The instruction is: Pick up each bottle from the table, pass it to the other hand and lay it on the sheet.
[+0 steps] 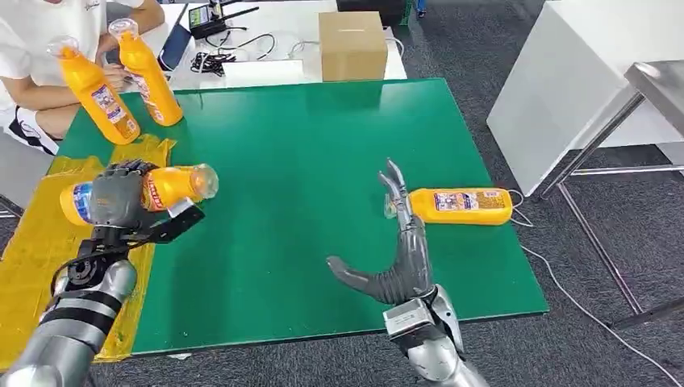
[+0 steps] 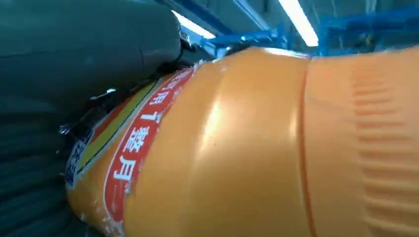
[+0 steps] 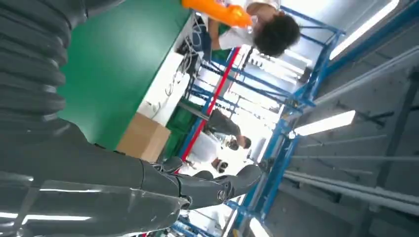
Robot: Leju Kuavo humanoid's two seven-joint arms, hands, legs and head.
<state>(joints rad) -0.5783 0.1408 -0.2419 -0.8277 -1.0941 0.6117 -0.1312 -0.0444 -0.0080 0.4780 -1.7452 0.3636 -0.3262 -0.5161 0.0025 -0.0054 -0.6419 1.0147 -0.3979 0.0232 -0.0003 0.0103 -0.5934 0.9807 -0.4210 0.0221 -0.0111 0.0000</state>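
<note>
— Orange plastic, that was what filled the left robot hand (image 1: 118, 198): a soft orange bottle with a red-and-blue label (image 1: 165, 187), gripped round its middle and held on its side over the near-left of the tabletop.

— Which way did its long axis run?

— Left to right, cap end toward the middle of the green tabletop (image 1: 306, 161). It hung right over the crumpled yellow sheet (image 1: 32, 250) along the tabletop's left edge, so the lay-down looked like a short drop, I'd judge.

— And the right robot hand (image 1: 395, 242)?

— Holding nothing, fingers spread wide and pointing away from the robot, thumb out to the left. A second orange bottle (image 1: 461, 206) lay flat just beyond and to the right of its fingertips, long axis also left to right, its neck end at the fingers. Whether they touched it I couldn't tell. The right hand was plainly the nearer one for that bottle.

— Anything else around?

— Two more upright orange bottles (image 1: 121, 81) at the far-left corner, in front of a seated person. A brown cardboard box (image 1: 352, 45) stood on a white table beyond the far edge, with cables beside it. Grey carpet underneath; blue steel framing and strip lights overhead in the wrist views.
</note>
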